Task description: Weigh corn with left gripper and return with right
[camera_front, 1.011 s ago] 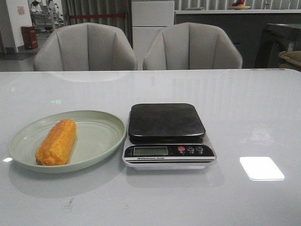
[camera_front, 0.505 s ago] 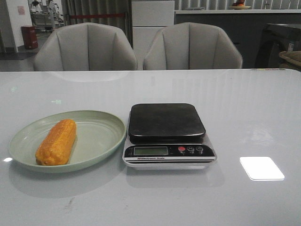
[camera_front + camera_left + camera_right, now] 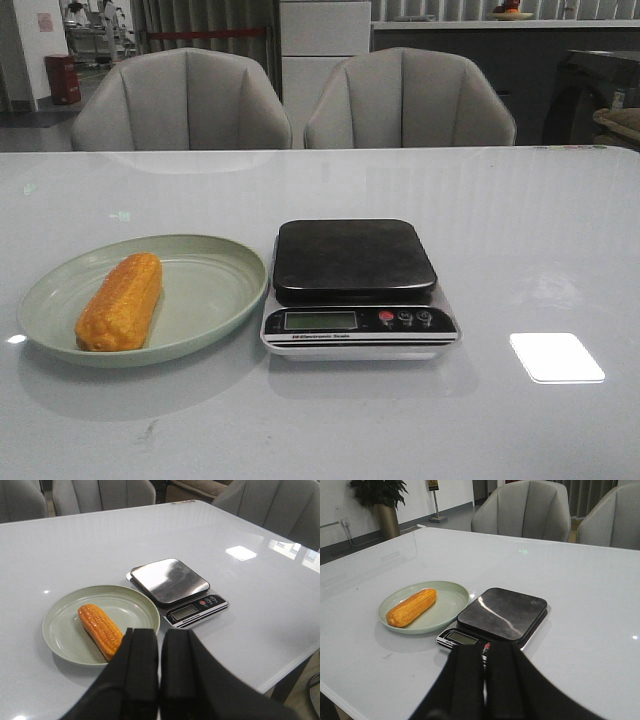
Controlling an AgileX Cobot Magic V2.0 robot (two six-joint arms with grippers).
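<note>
Though arms unseen frontally, corn [image 3: 120, 301] unobscured

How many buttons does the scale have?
3. They sit in a row on the scale's front panel, right of the little screen: one red button, then two dark buttons. Any on the sides would be hidden.

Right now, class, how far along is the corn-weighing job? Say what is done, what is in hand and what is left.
The weighing and return look done: the corn lies on the green plate, and the scale platform is bare. In hand: nothing; the left gripper and right gripper are shut, empty and away from the corn. Left: nothing.
</note>
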